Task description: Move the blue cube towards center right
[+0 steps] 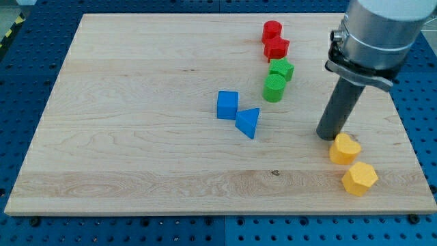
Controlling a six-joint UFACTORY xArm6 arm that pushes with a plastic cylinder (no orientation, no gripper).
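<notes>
One blue cube (pixel 227 104) sits left of my tip (pixel 326 136), touching a blue wedge (pixel 248 122). No hand is fitted, so nothing is grasped. Risk: my tip, beside the yellow heart (pixel 344 148), may drag the wedge while pushing.

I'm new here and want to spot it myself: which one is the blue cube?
On the wooden board, look just left of the middle for two blue pieces. The blue cube is the square-faced one, up-left of the blue triangular block.
</notes>
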